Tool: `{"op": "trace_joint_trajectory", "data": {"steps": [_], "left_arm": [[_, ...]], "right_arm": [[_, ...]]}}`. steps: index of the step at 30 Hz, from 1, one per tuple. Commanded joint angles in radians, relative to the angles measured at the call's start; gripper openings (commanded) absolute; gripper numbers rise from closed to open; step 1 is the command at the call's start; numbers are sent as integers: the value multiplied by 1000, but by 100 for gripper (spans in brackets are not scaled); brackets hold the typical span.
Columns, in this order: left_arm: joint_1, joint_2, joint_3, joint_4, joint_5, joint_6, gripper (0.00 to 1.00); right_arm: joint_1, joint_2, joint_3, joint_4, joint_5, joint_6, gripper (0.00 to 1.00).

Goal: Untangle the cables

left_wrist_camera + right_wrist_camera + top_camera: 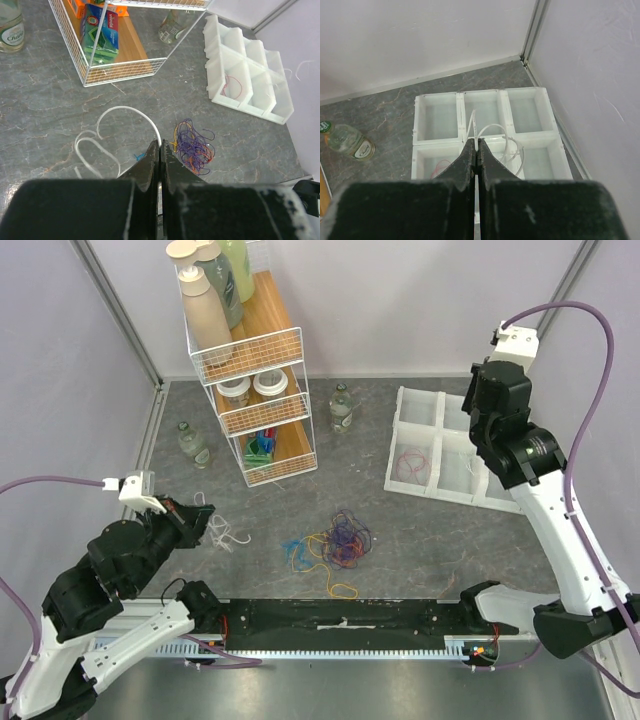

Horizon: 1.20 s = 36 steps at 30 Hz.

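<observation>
The left gripper (160, 145) has its jaws pressed together, with the end of a white cable (125, 109) running in at the tips. That cable hangs in loops above the grey table (430, 540) to the left of the tangle (345, 537).

The tangle is a heap of purple, blue, orange and yellow cords at the table's middle; how many it holds cannot be told. A blue cable (296, 545) lies at its left edge. One yellow loop (343, 591) lies apart on the near side, close to the black rail at the table's near edge.

The right gripper (476, 145) is closed on a second white cable (507, 137) above the white tray (480, 91) at the far right, by the wall corner. The tray has six compartments. One pink-red cable (410, 465) lies in the near-left one.

Bare table lies between the tangle and the tray, and on the near right.

A wire rack (245, 350) stands far left of centre, carrying four tall bottles and two jars. Two small glass bottles stand on the table, one to the left of the rack (192, 443) and one to its right (342, 408).
</observation>
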Motion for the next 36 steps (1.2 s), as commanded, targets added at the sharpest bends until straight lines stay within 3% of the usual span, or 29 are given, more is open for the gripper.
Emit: {"op": "trace_joint_trajectory", "data": {"steps": [1, 14, 20, 22, 26, 27, 32, 34, 36], "left_arm": [[-1, 17, 0, 55, 12, -14, 2], [-1, -10, -27, 54, 54, -33, 2], [-1, 26, -38, 103, 84, -30, 2], [-1, 43, -36, 124, 122, -33, 2], [-1, 45, -56, 159, 208, -77, 2], [0, 40, -68, 170, 237, -89, 2], [-1, 63, -112, 219, 317, -125, 1], [-1, 86, -121, 247, 351, -126, 2], [-1, 109, -138, 296, 396, -120, 2]], "right_arm": [[-66, 23, -28, 71, -101, 10, 0], [-135, 102, -430, 141, -53, 104, 0], [-142, 203, -449, 164, -87, 92, 2], [-156, 266, -420, 151, -121, 93, 11], [-159, 334, -349, 21, -158, 93, 68], [-156, 320, -356, 12, -158, 89, 75], [-78, 198, -346, -48, -190, 49, 86], [20, 152, -338, -42, -312, 23, 89], [118, 93, -384, 20, -538, -15, 90]]}}
